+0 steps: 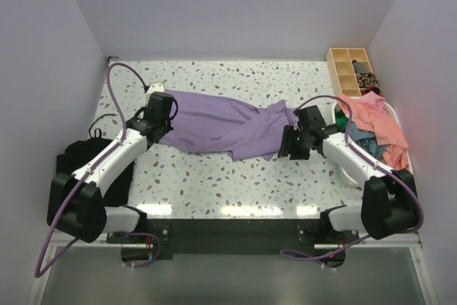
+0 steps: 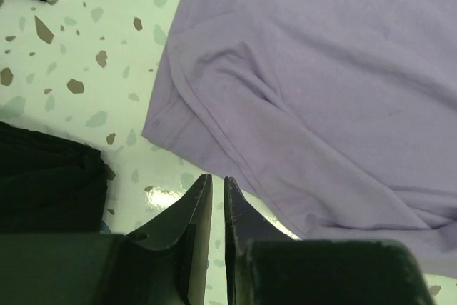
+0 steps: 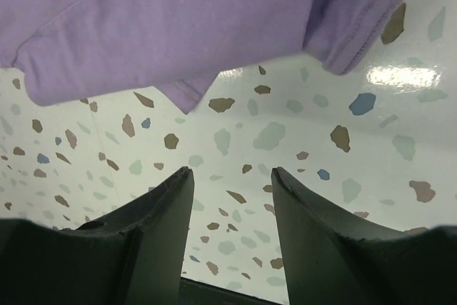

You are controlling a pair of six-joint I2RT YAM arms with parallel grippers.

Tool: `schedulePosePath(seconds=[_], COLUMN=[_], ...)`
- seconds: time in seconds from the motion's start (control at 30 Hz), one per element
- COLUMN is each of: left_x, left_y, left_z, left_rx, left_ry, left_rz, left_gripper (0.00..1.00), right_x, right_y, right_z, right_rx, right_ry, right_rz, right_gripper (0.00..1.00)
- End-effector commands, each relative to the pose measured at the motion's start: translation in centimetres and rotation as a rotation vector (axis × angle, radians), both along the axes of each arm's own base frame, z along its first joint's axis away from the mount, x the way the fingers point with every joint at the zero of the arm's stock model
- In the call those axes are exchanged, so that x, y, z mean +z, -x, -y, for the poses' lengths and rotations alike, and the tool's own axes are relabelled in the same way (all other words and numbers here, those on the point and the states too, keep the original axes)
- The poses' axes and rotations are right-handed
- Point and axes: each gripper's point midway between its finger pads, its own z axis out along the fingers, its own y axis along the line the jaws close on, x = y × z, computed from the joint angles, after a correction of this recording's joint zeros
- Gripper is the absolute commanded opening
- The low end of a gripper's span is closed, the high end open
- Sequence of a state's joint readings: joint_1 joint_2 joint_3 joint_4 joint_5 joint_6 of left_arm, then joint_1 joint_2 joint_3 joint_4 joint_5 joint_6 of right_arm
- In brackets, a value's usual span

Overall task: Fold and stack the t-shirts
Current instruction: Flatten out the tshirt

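Left jaws barely parted, right jaws half-open, empty; basket (image 1: 390, 108) holds pink shirt (image 1: 375, 123), maybe teal shirt (image 1: 361, 142).

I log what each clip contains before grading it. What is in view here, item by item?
purple shirt: one, lavender, lying rumpled and unfolded across the middle of the table
shirt pile: count unclear, pink with teal and a bit of green, heaped in the basket
basket: one, white, right edge of the table
box: one, light wood, divided, far right corner, small dark items in some compartments
black bundle: one, black, left edge, partly under the left arm
table: one, white speckled
left gripper: one, black, by the purple shirt's left end, jaws a slit apart, holding nothing
right gripper: one, black, by the purple shirt's right end, open, holding nothing
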State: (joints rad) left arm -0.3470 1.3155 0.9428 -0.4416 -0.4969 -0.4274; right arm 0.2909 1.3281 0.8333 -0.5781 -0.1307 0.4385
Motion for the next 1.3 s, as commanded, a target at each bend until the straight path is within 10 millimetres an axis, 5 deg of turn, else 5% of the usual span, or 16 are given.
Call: schedulePosePath(seconds=[0.0,0.27,0.57,0.9,1.27], left_x=[-1.0,-1.9,-1.9,-3.1,-3.1], left_y=[-0.1,-0.1,0.0,-0.1,0.1], left_z=[1.0,1.4,1.0,1.5,1.3], left_rx=[-0.027,-0.037,-0.030,-0.043,-0.037], left_ry=[0.067,0.080,0.060,0.072,0.066], left_rz=[-0.003,-0.028,-0.027,-0.052,-0.054], left_gripper=[0.16,0.16,0.15,0.15,0.14], right_x=[-0.3,-3.5,-2.9,-2.8,-5.3], right_y=[-0.6,-1.6,-3.3,-4.2,-3.5], right_z=[-2.2,-4.3,-5.0,-7.6,-7.4], right_rx=[0.010,0.021,0.025,0.094,0.083], right_ry=[-0.067,0.068,0.130,0.005,0.014], right_rz=[0.006,-0.042,0.046,0.107,0.054], right_gripper=[0.51,0.50,0.48,0.47,0.47])
